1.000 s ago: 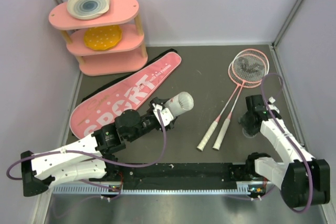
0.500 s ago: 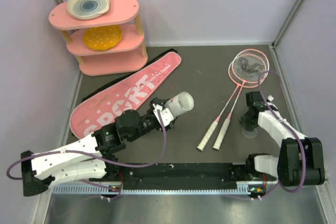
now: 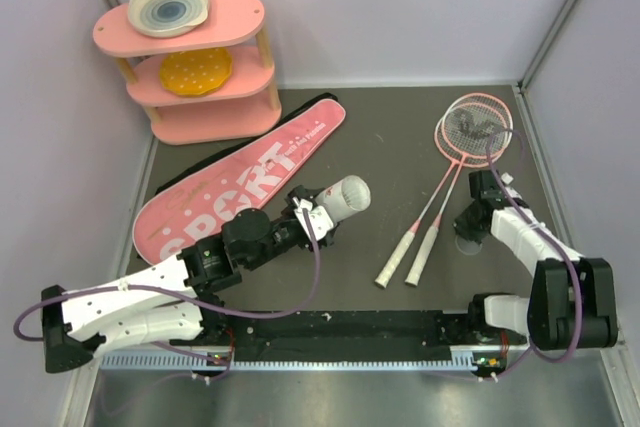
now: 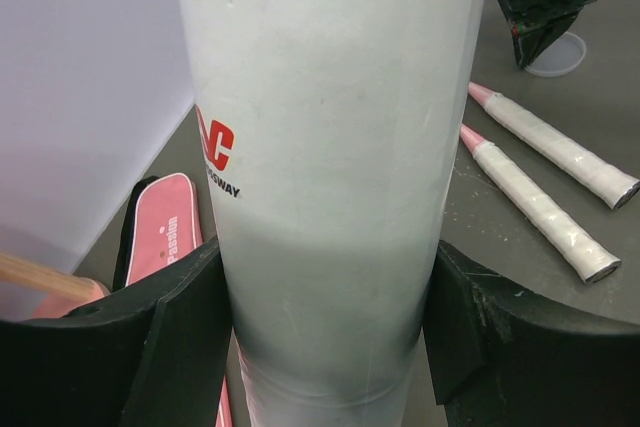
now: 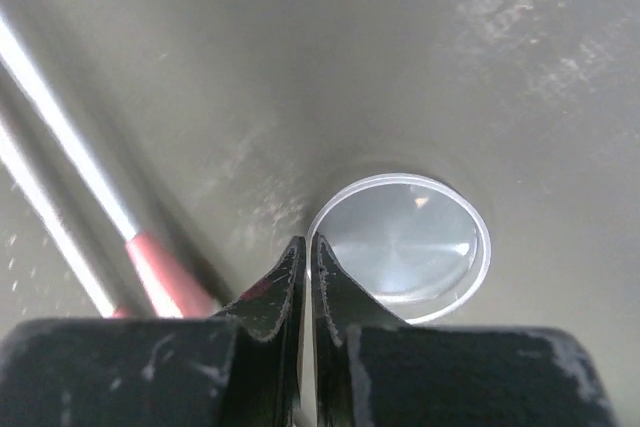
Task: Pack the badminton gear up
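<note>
My left gripper (image 3: 312, 217) is shut round a white cylindrical tube (image 3: 342, 196), which fills the left wrist view (image 4: 320, 147) between both black jaws. The tube points toward the two pink rackets (image 3: 478, 127), which lie crossed with their white handles (image 3: 410, 252) toward me. My right gripper (image 3: 470, 228) is down at the table right of the handles. Its jaws (image 5: 308, 252) are pinched together on the left rim of a clear round lid (image 5: 410, 237). The pink SPORT bag (image 3: 240, 182) lies flat at the left. A shuttlecock's feathers show in the tube's open end.
A pink three-tier shelf (image 3: 200, 77) with plates stands in the back left corner. Purple walls close the table on three sides. The racket shafts (image 5: 60, 147) run just left of my right fingers.
The right jaws have closed from half open onto the lid's rim, and the right wrist has shifted slightly away from me. The left arm and tube have stayed put.
</note>
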Robot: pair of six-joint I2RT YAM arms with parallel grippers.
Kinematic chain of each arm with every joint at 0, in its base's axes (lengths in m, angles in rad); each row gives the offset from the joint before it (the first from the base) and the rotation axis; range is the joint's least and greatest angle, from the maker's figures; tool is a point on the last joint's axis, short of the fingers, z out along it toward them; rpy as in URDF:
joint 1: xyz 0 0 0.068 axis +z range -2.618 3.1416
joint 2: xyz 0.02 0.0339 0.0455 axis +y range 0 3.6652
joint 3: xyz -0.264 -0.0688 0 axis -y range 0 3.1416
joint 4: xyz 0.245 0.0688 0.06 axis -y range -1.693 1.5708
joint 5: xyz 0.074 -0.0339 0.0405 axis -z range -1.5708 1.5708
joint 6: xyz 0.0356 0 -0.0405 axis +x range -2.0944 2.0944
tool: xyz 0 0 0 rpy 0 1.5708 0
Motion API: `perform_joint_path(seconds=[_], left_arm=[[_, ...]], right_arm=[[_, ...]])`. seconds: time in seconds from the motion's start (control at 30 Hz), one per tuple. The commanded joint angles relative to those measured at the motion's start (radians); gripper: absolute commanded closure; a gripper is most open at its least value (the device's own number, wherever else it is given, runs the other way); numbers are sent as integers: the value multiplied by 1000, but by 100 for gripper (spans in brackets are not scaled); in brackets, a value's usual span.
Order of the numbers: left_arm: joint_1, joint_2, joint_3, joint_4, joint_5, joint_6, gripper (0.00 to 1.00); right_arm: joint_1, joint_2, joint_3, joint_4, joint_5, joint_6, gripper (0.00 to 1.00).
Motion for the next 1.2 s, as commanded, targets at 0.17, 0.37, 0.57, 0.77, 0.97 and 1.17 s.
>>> perform_joint_path(seconds=[0.17, 0.37, 0.57, 0.77, 0.97, 1.17], left_arm=[[-7, 23, 20, 98, -21, 23, 80], [-9, 52, 28, 88, 1, 17, 80], [-9, 92, 37, 77, 26, 25, 80], [-7, 113, 37, 71, 38, 26, 80], [-9, 133, 48, 60, 54, 21, 80], [-9, 136, 48, 60, 52, 21, 81]], right_arm=[[-6, -410, -27, 30, -347, -339, 100], [16, -557, 59, 124, -763, -384, 100], [227, -560, 246, 102, -912, -377, 100], [402, -571, 353, 96, -905, -356, 100], [508, -536, 401, 72, -839, -367, 100], [592, -478, 442, 70, -771, -384, 100]])
